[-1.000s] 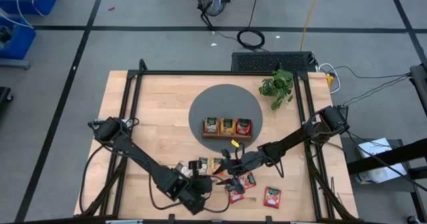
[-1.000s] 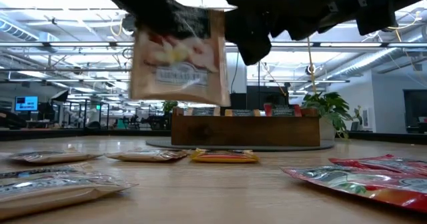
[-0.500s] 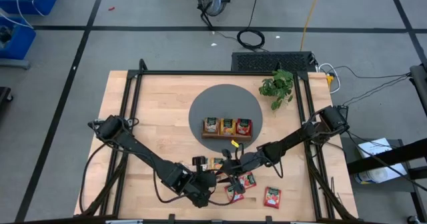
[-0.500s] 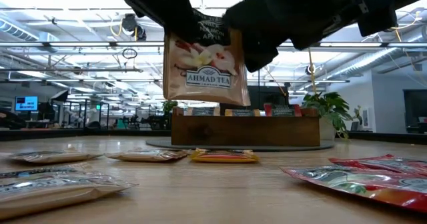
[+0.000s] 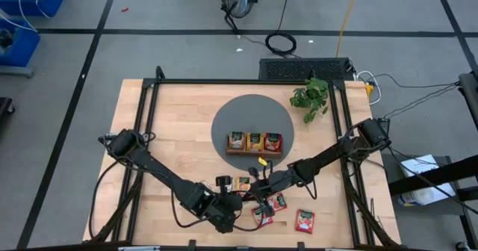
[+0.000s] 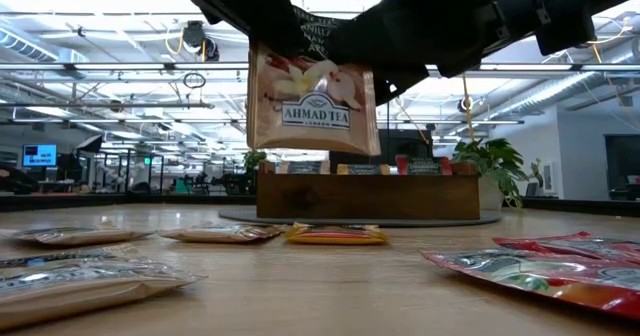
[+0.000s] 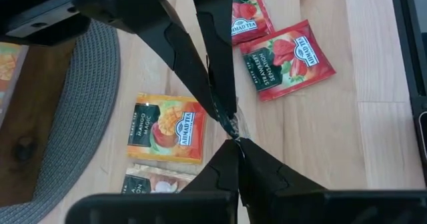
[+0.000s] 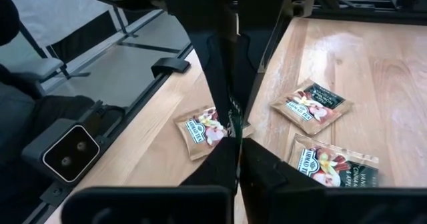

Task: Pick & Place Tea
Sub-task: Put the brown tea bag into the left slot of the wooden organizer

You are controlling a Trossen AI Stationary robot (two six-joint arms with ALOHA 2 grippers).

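A cream tea sachet (image 6: pixel 313 101) with a dark green top hangs above the table's near middle. My left gripper (image 5: pixel 240 201) and my right gripper (image 5: pixel 258 197) meet tip to tip over it, both shut on it. More tea lies flat on the wood: red sachets (image 5: pixel 305 220) (image 7: pixel 287 57), an orange one (image 7: pixel 167 127) and cream ones (image 8: pixel 210 127) (image 8: pixel 312 104). The brown wooden tray (image 5: pixel 255 151) stands on a round grey mat (image 5: pixel 254 109) with sachets upright in its compartments. My left gripper pinches the sachet's dark green top edge (image 7: pixel 235 125) between its two fingers, slanting down from the table's near left. The sachet hangs upright below the fingers, clear of the table. My right gripper pinches the same top edge (image 8: pixel 232 121) near its right corner (image 6: pixel 352 44), coming almost level from the table's right. Its fingertips stand opposite the left gripper's. In both wrist views the sachet shows edge-on.
A potted plant (image 5: pixel 311 98) stands at the far right of the table. A black frame (image 5: pixel 149 116) runs along the table's sides. Loose sachets (image 6: pixel 90 276) (image 6: pixel 540 266) lie along the near edge under and beside the arms.
My left gripper has carried the hanging sachet a little toward the table's right, up to my right gripper. The right gripper has shut on the sachet's top. The sachet now hangs squarer to the near edge.
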